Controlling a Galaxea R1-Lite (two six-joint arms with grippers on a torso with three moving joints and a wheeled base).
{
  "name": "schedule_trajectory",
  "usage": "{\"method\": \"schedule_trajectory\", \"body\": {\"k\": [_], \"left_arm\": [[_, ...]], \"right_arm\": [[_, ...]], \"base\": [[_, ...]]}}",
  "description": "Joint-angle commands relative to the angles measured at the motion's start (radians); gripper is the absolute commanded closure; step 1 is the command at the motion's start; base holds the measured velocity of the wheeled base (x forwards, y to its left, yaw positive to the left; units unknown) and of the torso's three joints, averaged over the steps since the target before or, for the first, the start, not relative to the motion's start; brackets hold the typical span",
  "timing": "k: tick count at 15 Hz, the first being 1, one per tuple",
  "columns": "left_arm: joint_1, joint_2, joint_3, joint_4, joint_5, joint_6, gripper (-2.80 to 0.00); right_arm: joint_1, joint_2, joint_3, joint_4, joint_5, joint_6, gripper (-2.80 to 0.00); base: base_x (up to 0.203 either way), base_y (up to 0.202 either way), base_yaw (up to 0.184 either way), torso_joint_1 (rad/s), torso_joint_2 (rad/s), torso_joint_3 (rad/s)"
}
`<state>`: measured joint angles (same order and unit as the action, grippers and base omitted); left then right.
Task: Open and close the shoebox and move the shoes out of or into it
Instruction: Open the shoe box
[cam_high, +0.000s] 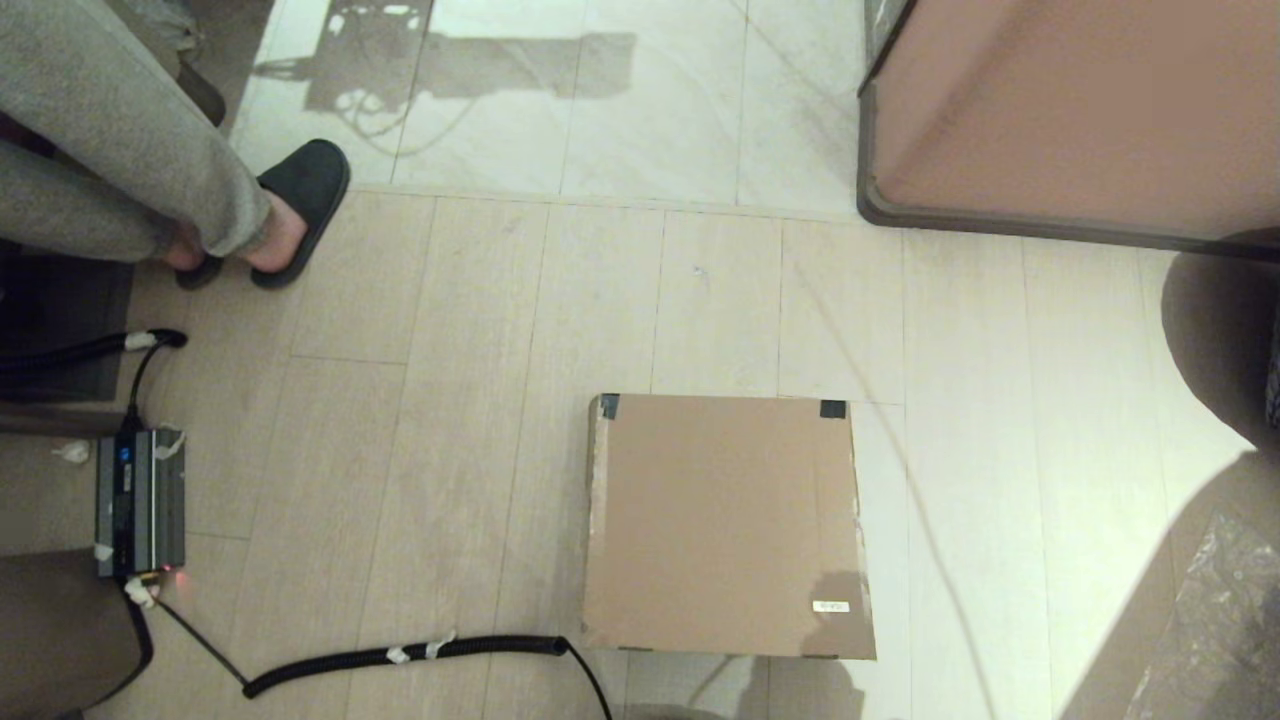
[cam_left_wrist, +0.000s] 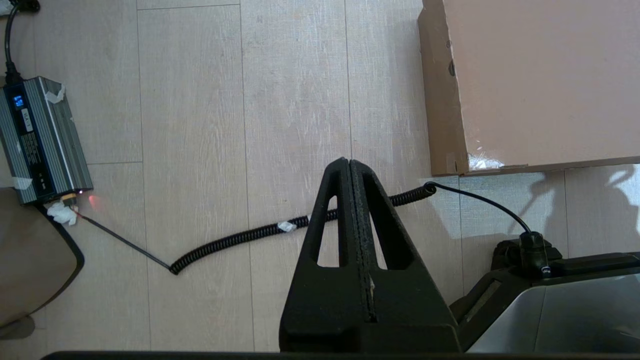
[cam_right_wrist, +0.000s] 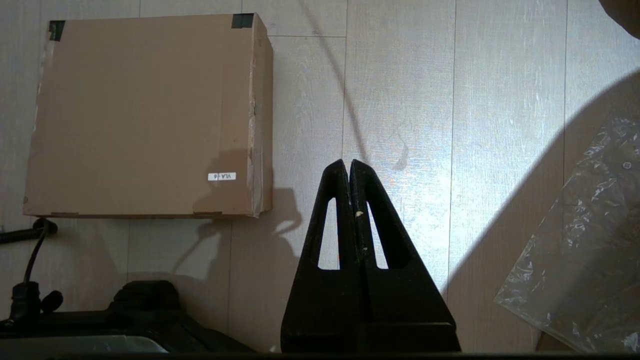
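Observation:
The shoebox (cam_high: 725, 520) lies on the wooden floor with its brown lid closed flat, black tape at its two far corners and a small white label near its front right corner. It also shows in the left wrist view as the shoebox (cam_left_wrist: 535, 85) and in the right wrist view as the shoebox (cam_right_wrist: 145, 115). The shoes are out of view. My left gripper (cam_left_wrist: 348, 162) hangs shut above bare floor, left of the box and near its front corner. My right gripper (cam_right_wrist: 348, 164) hangs shut above bare floor, right of the box. Neither holds anything, and neither arm appears in the head view.
A coiled black cable (cam_high: 400, 655) runs along the floor in front of the box to a grey power unit (cam_high: 140, 500) at the left. A seated person's slippered feet (cam_high: 290, 205) are at the far left. A pinkish-brown furniture panel (cam_high: 1080, 110) stands far right. Clear plastic sheet (cam_right_wrist: 585, 250) lies at the right.

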<state>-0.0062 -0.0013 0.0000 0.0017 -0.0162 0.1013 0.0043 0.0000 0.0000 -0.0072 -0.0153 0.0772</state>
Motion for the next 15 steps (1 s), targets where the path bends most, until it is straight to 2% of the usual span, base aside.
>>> {"method": "schedule_trajectory", "body": {"k": [1, 2, 5, 8, 11, 15], "left_arm": [[0.000, 0.000, 0.000, 0.000, -0.001, -0.002, 0.00], [0.000, 0.000, 0.000, 0.001, -0.001, -0.002, 0.00], [-0.001, -0.002, -0.018, -0.020, 0.000, -0.056, 0.00], [-0.001, 0.090, -0.159, 0.030, -0.107, -0.105, 0.00], [-0.007, 0.438, -0.316, 0.059, -0.224, -0.213, 0.00], [-0.019, 0.991, -0.473, 0.033, -0.308, -0.298, 0.00]], "right_arm": [[0.000, 0.001, 0.000, 0.002, 0.003, -0.012, 0.00], [0.000, 0.002, 0.000, 0.003, 0.005, -0.033, 0.00], [0.000, 0.002, -0.002, 0.000, 0.002, -0.045, 0.00], [0.000, 0.056, -0.137, 0.035, 0.076, 0.027, 0.00], [0.001, 0.337, -0.315, 0.113, 0.139, 0.142, 0.00], [0.003, 0.736, -0.400, 0.150, 0.182, 0.177, 0.00]], "base": [[0.000, 0.000, 0.000, 0.000, 0.00, 0.000], [0.000, 0.000, 0.000, 0.000, 0.00, 0.000], [0.000, 0.000, 0.000, 0.000, 0.00, 0.000], [0.000, 0.000, 0.000, 0.000, 0.00, 0.000], [0.000, 0.000, 0.000, 0.000, 0.00, 0.000], [0.000, 0.000, 0.000, 0.000, 0.00, 0.000]]}}
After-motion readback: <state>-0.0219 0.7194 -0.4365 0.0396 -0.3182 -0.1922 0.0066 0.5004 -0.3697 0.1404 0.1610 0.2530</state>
